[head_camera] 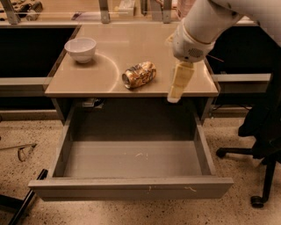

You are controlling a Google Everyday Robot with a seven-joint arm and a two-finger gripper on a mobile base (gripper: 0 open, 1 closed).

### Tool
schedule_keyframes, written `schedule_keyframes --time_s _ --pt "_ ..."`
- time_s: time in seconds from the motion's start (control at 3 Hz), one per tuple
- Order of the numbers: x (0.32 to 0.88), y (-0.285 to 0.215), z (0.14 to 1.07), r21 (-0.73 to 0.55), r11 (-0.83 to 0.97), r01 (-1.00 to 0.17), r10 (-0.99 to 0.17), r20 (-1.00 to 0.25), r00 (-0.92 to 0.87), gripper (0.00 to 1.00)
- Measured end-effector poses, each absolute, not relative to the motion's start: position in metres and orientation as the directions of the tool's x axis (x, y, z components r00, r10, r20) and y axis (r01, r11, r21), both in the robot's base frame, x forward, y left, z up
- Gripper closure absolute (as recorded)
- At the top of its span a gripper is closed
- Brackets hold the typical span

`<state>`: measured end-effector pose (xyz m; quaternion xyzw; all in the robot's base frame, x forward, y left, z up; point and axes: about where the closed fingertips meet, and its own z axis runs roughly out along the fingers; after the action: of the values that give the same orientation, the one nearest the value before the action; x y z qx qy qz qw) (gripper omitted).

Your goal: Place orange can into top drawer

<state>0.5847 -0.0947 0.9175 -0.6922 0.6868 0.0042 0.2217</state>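
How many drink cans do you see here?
1. The orange can lies on its side on the tabletop, between the white bowl and the gripper, which hangs over the table's front edge. The open top drawer shows none.

Floor [131,215]: speckled beige, terrazzo-like. Centre: tan tabletop [145,44], soft glare w/ a curved mark at left. Adjoining counters L & R have dark recesses [30,52] underneath and grey rails [241,78] along the front. Metal posts [104,11] stand at the back edge, w/ blurred clutter behind. Black office chair [263,132] at R, its wheeled base on the floor. Black bar [26,197] runs diagonally at bottom L; thin wire-like item [24,151] lies on the floor nearby. Light is even & warm. Gripper [173,97] hangs over the tabletop's front R edge.
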Motion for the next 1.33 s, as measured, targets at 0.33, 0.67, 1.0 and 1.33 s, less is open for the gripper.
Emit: schedule_keyframes --time_s 0.33,0.67,1.0,1.33 --pt "0.631 -0.069 0.905 -0.329 0.033 -0.944 -0.92 -0.379 0.1 0.0" --pt "0.659 -0.04 0.886 -0.294 -0.015 -0.956 -0.873 -0.463 0.156 0.0" --pt "0.666 -0.036 0.881 -0.286 -0.022 -0.958 -0.872 -0.463 0.158 0.0" --pt "0.676 -0.026 0.871 -0.259 -0.044 -0.965 -0.871 -0.463 0.164 0.0"
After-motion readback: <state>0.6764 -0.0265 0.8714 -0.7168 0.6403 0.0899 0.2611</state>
